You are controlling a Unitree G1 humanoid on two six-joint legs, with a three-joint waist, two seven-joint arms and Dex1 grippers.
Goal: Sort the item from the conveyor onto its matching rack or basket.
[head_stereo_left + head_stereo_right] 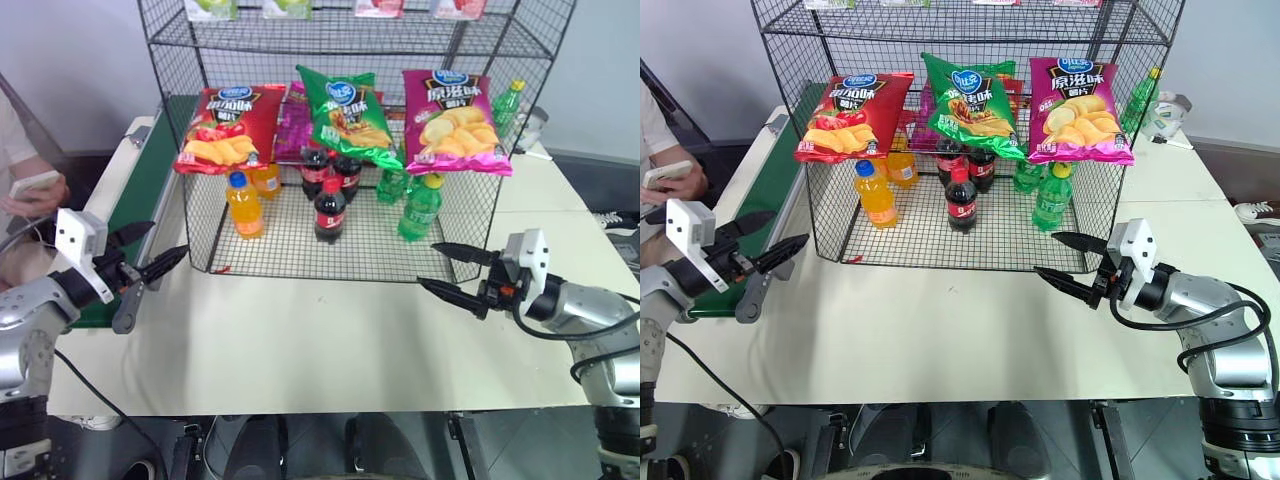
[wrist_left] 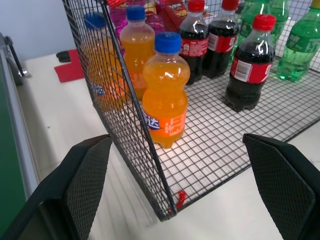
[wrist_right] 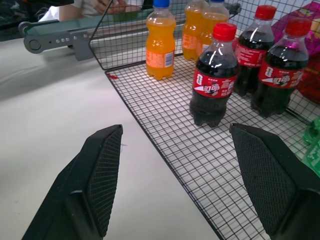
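- Left eye view: a tall black wire rack [image 1: 180, 60] stands on a pale table [image 1: 300, 350]. On its middle tier lie three chip bags side by side: a red chip bag [image 1: 228, 125], a glossy green chip bag [image 1: 345, 115] with a blue oval logo and pictured yellow chips, and a pink chip bag [image 1: 452, 120]. The green bag leans forward over the tier's front edge, between the other two. On the bottom tier stand orange soda bottles [image 1: 245, 205], cola bottles [image 1: 330, 210] and green soda bottles [image 1: 420, 208]. The dark-green conveyor [image 1: 140, 185] runs along the rack's left side. The left gripper [image 1: 150, 262] hovers by the conveyor's near end, fingers spread and empty. The right gripper [image 1: 452, 272] hovers above the table near the rack's front right corner, fingers apart, grasping nothing. A person's hand [image 1: 35, 190] holds a phone at the far left.
- Right eye view: the same scene; a white object [image 1: 1165, 110] lies on the table behind the rack's right side.
- Left wrist view: close on the rack's front left corner, an orange soda bottle just inside the mesh, cola behind it. A red patch [image 2: 70, 72] lies on the table beyond.
- Right wrist view: the bottom tier from the other side, cola nearest, and the conveyor's grey end roller [image 3: 35, 42].
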